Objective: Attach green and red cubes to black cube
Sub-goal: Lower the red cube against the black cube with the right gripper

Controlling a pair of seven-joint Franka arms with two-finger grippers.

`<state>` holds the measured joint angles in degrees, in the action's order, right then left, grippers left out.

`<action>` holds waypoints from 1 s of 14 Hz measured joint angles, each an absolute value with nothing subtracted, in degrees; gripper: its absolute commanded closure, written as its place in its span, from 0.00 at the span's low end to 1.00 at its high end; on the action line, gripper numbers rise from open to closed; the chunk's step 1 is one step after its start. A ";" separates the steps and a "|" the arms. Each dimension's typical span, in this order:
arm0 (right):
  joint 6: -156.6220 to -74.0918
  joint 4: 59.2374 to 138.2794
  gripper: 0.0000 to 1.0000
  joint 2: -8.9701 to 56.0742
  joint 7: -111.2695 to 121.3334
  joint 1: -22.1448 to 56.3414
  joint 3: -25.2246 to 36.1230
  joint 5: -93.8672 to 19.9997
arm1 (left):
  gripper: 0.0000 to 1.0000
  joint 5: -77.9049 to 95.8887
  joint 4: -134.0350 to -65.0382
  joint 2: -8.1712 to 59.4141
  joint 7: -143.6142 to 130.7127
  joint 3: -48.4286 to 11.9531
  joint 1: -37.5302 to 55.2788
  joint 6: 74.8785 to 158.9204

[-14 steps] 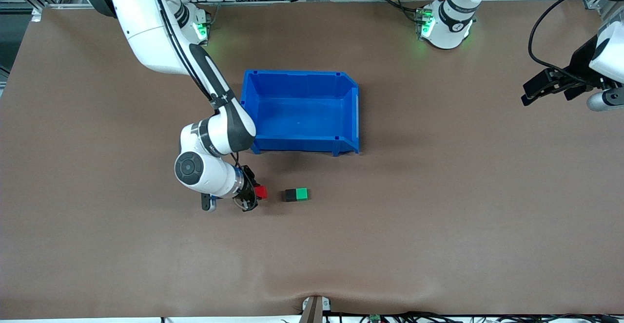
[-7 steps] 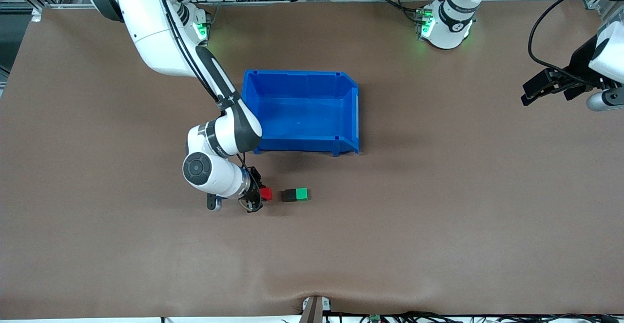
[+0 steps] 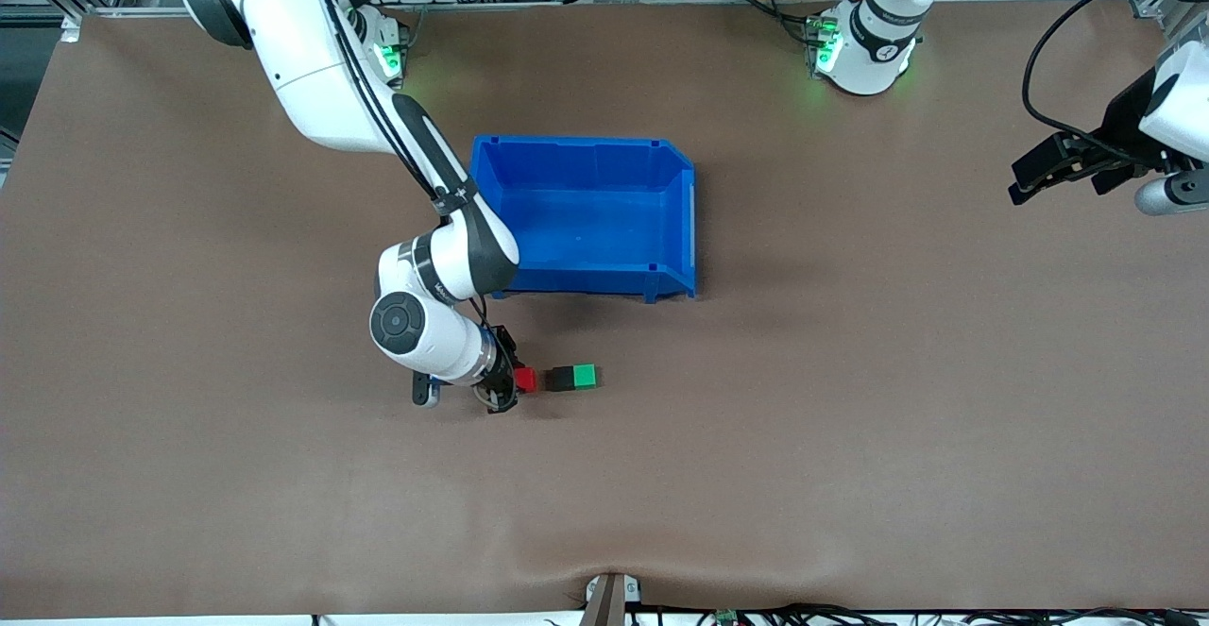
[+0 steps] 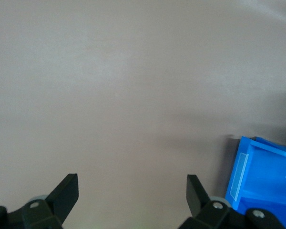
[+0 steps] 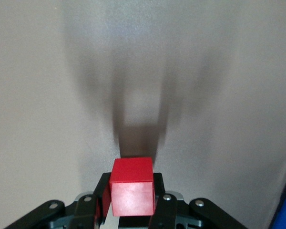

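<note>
Here the right gripper is clamped on the red cube, its two fingers pressed against opposite faces of it — the right wrist view shows the cube pinched between the pads just above the brown table. The red cube sits just beside the black cube, toward the right arm's end of the table from it, with a thin gap between them. The black cube is joined face to face with the green cube, which lies on the side toward the left arm's end. This pair rests on the table, nearer the front camera than the blue bin. The left gripper waits over the table's edge at the left arm's end — its fingers spread wide apart and holding nothing.
</note>
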<state>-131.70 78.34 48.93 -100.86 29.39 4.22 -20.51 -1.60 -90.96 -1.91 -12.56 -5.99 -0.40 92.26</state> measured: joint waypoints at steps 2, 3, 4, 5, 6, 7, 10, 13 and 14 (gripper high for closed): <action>-131.71 77.54 1.00 49.43 -102.12 29.59 4.22 -20.51 | 0.00 -1.60 -90.96 -1.91 -12.56 -6.02 -0.37 92.26; -131.72 77.02 1.00 49.78 -102.60 29.70 4.22 -20.52 | 0.00 -1.60 -90.96 -1.91 -12.56 -6.03 -0.34 92.26; -131.72 76.65 1.00 50.11 -102.98 29.79 4.22 -20.52 | 0.00 -1.60 -90.96 -1.91 -12.56 -6.05 -0.32 92.26; -131.72 76.42 1.00 50.34 -103.09 29.85 4.22 -20.52 | 0.00 -1.60 -90.96 -1.91 -12.56 -6.06 -0.32 92.26; -131.72 76.25 1.00 50.53 -103.17 29.90 4.22 -20.52 | 0.00 -1.60 -90.96 -1.91 -12.56 -6.06 -0.32 92.26; -131.72 76.16 1.00 50.72 -103.20 29.92 4.22 -20.52 | 0.00 -1.60 -90.96 -1.91 -12.56 -6.06 -0.32 92.26; -132.33 75.87 1.00 51.35 -103.24 30.00 4.22 -20.53 | 0.00 -1.60 -90.96 -1.91 -12.56 -6.06 -0.32 92.26; -133.60 75.66 1.00 51.87 -104.20 30.35 4.21 -20.55 | 0.00 -1.60 -90.96 -1.91 -12.56 -6.06 -0.32 92.26; -133.80 75.58 1.00 51.99 -104.35 30.49 4.21 -20.55 | 0.00 -1.60 -90.96 -1.91 -12.56 -6.06 -0.32 92.26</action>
